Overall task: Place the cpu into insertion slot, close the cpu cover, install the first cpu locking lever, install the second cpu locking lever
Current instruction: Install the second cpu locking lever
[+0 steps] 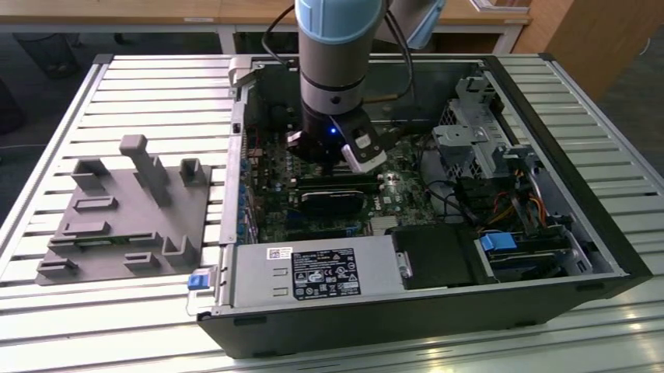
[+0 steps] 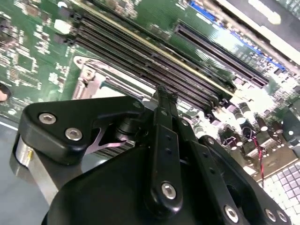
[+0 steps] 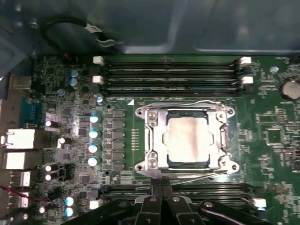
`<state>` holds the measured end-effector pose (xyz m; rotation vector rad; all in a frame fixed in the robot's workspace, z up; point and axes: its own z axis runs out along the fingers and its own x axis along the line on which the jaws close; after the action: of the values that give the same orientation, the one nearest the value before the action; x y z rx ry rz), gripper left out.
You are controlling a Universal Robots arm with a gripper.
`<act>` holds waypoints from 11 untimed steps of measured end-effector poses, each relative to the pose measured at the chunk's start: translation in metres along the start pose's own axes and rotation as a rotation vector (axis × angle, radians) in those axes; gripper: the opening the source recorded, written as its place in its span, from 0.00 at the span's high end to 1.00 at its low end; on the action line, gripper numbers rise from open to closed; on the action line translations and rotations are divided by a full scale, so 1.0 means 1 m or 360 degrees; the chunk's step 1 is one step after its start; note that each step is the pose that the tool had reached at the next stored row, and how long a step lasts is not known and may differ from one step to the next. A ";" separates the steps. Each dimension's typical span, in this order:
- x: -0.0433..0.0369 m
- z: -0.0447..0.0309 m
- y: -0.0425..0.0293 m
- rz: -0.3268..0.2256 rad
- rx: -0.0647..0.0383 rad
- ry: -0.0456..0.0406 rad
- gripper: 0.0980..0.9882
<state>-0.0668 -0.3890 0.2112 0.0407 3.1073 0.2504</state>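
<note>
I see a slatted metal table point(image 1: 124, 85) carrying the open computer case point(image 1: 415, 311), with a grey fixture block point(image 1: 124, 225) beside it, toward the exterior view's left.

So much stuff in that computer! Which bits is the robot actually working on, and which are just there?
Part of the job:
- cpu, seated in its socket
- cpu cover, closed down around the chip
- locking lever, a thin wire along the cover's edge
- gripper, beside that lever

Just there:
- memory slots
- power supply
- grey fixture beside the case
</note>
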 end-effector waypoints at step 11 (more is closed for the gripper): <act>0.0106 0.0107 -0.0020 0.0001 -0.0037 0.0001 0.99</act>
<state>-0.0772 -0.3890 0.2001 0.0411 3.1044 0.2868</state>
